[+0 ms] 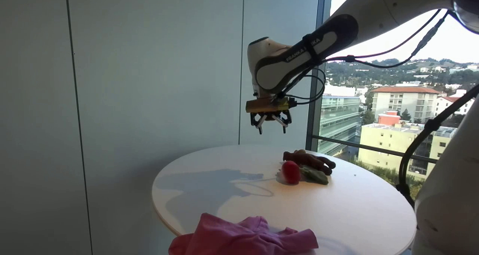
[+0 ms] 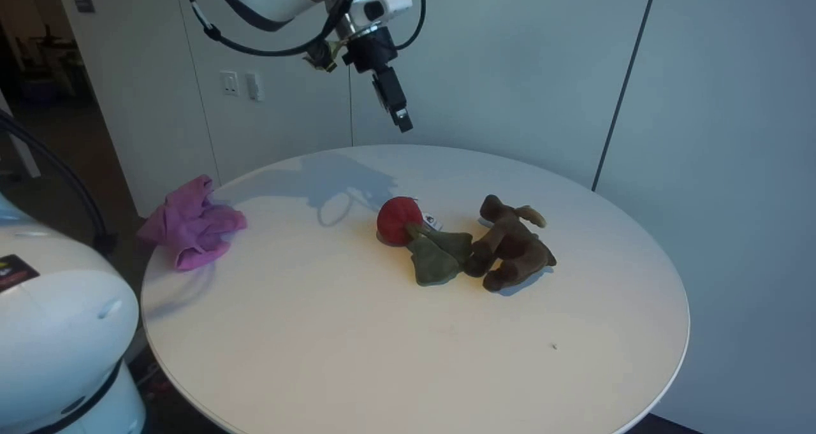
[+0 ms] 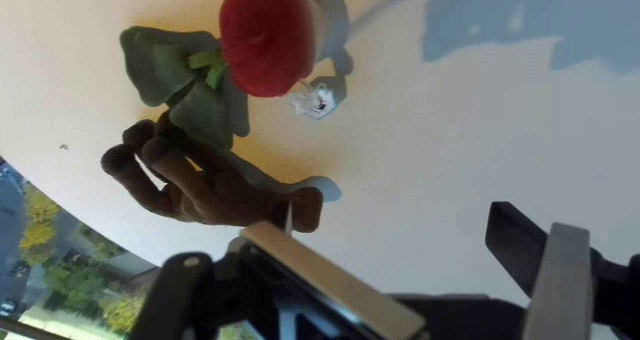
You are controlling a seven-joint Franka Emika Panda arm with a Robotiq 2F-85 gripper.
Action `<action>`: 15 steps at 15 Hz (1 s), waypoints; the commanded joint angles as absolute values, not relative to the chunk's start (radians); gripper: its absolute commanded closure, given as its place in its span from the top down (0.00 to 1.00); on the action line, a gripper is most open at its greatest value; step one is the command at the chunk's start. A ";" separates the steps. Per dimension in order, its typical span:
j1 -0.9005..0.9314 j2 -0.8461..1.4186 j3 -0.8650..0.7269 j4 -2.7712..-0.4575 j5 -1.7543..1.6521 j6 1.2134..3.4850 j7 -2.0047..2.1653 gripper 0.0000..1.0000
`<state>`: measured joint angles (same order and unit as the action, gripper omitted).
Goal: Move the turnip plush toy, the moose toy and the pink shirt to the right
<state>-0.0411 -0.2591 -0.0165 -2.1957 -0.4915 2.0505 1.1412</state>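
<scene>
Gripper (image 1: 272, 131): jaws apart, held nothing; presumably pre-pick step
Moose (image 2: 512, 235): gripper still high over the table here
Shirt (image 2: 192, 224): 9 o'clock from turnip (image 2: 407, 224) in an exterior view

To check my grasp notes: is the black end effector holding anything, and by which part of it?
Nothing is held: the black end effector is open and empty above the round white table.
</scene>
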 commanded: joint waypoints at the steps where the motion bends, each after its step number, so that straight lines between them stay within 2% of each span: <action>1: -0.007 -0.305 0.008 -2.129 -0.284 2.046 1.002 1.00; 9: 0.053 -0.352 0.017 -2.183 0.158 2.050 0.645 1.00; 15: 0.104 -0.381 0.035 -2.259 0.419 1.948 0.383 1.00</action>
